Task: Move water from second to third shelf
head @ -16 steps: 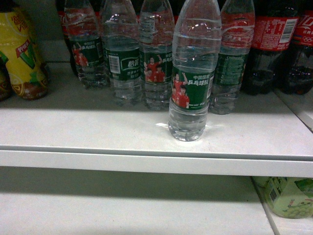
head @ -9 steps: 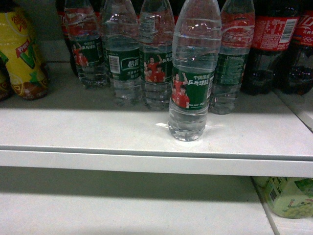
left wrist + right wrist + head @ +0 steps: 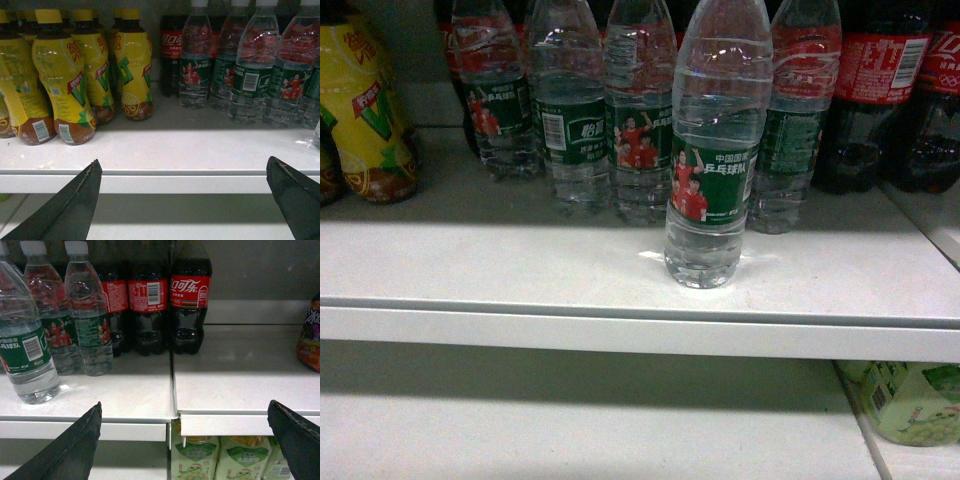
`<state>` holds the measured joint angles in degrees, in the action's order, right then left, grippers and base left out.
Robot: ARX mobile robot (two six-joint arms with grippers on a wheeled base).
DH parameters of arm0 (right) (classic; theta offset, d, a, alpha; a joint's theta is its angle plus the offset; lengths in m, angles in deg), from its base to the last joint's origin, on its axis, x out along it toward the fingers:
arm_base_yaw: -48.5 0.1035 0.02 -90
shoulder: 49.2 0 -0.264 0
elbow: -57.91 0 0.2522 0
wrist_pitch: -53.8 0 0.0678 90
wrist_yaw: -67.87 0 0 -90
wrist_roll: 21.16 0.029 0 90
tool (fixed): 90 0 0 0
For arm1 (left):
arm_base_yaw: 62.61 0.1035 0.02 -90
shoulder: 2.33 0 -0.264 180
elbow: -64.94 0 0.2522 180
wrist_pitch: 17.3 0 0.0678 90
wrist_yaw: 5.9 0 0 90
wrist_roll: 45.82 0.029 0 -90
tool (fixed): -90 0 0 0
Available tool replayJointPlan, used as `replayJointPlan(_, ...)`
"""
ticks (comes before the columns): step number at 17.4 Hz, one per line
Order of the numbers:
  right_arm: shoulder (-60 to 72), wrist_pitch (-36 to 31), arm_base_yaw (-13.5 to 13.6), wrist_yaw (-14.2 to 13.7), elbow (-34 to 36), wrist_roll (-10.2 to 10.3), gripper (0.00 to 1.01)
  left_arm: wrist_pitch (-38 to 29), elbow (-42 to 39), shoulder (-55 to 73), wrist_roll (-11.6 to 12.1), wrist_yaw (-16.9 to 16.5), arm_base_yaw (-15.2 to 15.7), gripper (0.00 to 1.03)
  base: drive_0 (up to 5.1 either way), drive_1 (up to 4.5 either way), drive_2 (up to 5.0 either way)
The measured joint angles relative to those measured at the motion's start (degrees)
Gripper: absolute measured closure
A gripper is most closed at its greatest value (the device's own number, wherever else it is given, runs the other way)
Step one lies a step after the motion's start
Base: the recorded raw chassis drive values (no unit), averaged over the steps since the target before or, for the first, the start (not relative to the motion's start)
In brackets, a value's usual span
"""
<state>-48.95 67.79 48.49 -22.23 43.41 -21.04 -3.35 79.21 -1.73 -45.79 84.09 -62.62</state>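
One water bottle [image 3: 708, 170] with a green label is standing upright alone near the front edge of the white shelf [image 3: 520, 265], ahead of the row of the same green-labelled bottles [image 3: 580, 110] behind it. In the right wrist view this bottle [image 3: 22, 347] is sitting up and to the left of the right end effector [image 3: 185, 440], well apart from it and not touched. The right end effector is showing its two dark fingers [image 3: 70, 450] spread wide, with nothing between them. The left end effector [image 3: 185, 200] is also standing open and empty, its fingers [image 3: 65, 210] pointing at the front lip of the shelf, below the shelf surface.

Above and left of the left end effector, yellow tea bottles [image 3: 75, 80] are crowding the shelf, and green-labelled water bottles are lining the back to the upper right. Straight ahead of the right end effector, dark cola bottles [image 3: 187, 300] with red labels are standing at the back, just beside a seam [image 3: 172, 385] where two shelf boards are meeting. The shelf surface is looking matt white and is catching a bright band of light near the front. Under the right board, pale green cartons [image 3: 215, 457] are showing on a lower shelf.
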Motion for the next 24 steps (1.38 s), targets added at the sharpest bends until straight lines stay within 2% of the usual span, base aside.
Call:
replayJointPlan(8, 0.00, 0.00, 0.00, 0.02, 0.00, 0.00, 0.03, 0.02, 0.00, 0.00, 0.00, 0.00, 0.00, 0.05, 0.0, 0.00, 0.0)
replayJointPlan(9, 1.97, 1.73, -2.89, 7.13, -0.52, 2.36, 0.03, 0.02, 0.00, 0.00, 0.00, 0.02, 0.00, 0.05, 0.0, 0.00, 0.0)
replayJointPlan(10, 7.04, -1.27, -5.51, 12.59, -1.14, 5.35, 0.03, 0.00, 0.00, 0.00, 0.00, 0.00, 0.00, 0.05, 0.0, 0.00, 0.0)
replayJointPlan(11, 11.26, -4.94, -5.97, 15.39, -1.97, 6.84, 0.03, 0.04, 0.00, 0.00, 0.00, 0.04, 0.00, 0.05, 0.0, 0.00, 0.0)
replayJointPlan(12, 15.67, -9.90, -5.42, 16.61, -3.48, 6.97, 0.03, 0.00, 0.00, 0.00, 0.00, 0.02, 0.00, 0.05, 0.0, 0.00, 0.0)
replayJointPlan(15, 30.34, -22.36, -2.43, 15.50, -7.89, 6.08, 0.03, 0.00, 0.00, 0.00, 0.00, 0.02, 0.00, 0.05, 0.0, 0.00, 0.0)
replayJointPlan(18, 43.06, -31.23, 2.27, 13.51, -11.17, 5.35, 0.03, 0.00, 0.00, 0.00, 0.00, 0.02, 0.00, 0.05, 0.0, 0.00, 0.0)
replayJointPlan(22, 59.19, -44.06, 12.33, 9.22, -11.74, 3.98, 0.03, 0.00, 0.00, 0.00, 0.00, 0.02, 0.00, 0.05, 0.0, 0.00, 0.0)
replayJointPlan(24, 68.59, -50.82, 16.39, 7.34, -14.27, 3.48, 0.03, 0.00, 0.00, 0.00, 0.00, 0.04, 0.00, 0.05, 0.0, 0.00, 0.0)
